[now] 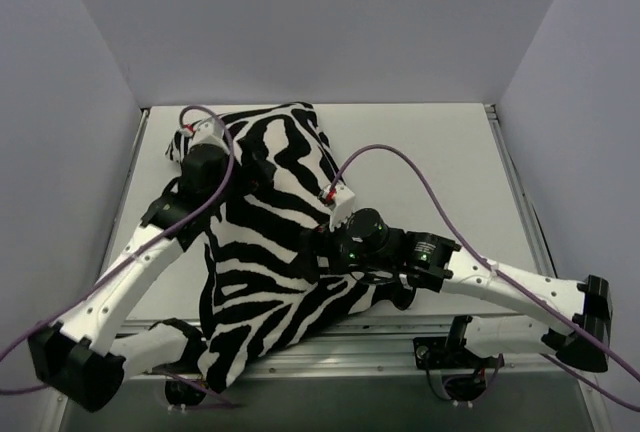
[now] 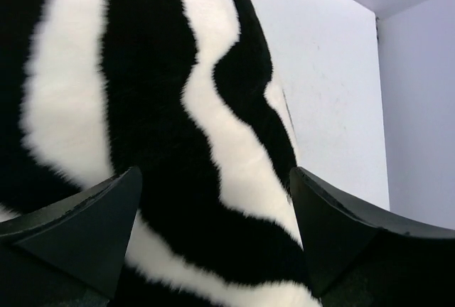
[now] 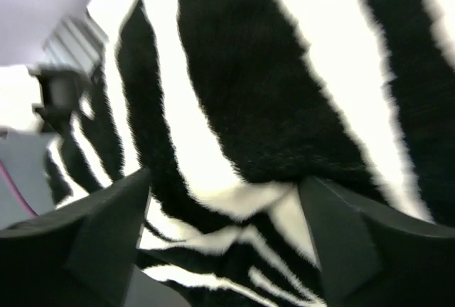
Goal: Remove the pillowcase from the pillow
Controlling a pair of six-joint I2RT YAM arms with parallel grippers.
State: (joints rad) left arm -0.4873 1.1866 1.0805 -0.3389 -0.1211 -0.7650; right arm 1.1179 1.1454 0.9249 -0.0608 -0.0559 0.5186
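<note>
Black fingers (image 2: 78, 236) are framing the lower corners of the left wrist view, standing wide apart; the left gripper (image 2: 215, 175) is spreading its jaws over plush zebra fabric, which is filling the whole gap between them and rising beyond; the fabric is pressing close against the gripper, though nothing is being pinched. Seen from its own wrist camera, the right gripper (image 3: 226, 179) is likewise gaping wide, with black and white stripes bulging up between its two dark fingertips; that view is blurring slightly. From above, the pillowcase (image 1: 270, 242) is lying zebra side up on the left and middle of the pale table (image 1: 430, 142), stretching from the far left part down to the near edge, where one corner is drooping over the rail beside the left arm's base; it is looking full and rounded. The left arm is reaching to the far end of the cover; the right arm is reaching across from the right to its middle, on the right-hand edge; purple cables (image 1: 400, 157) are looping above both wrists.
</note>
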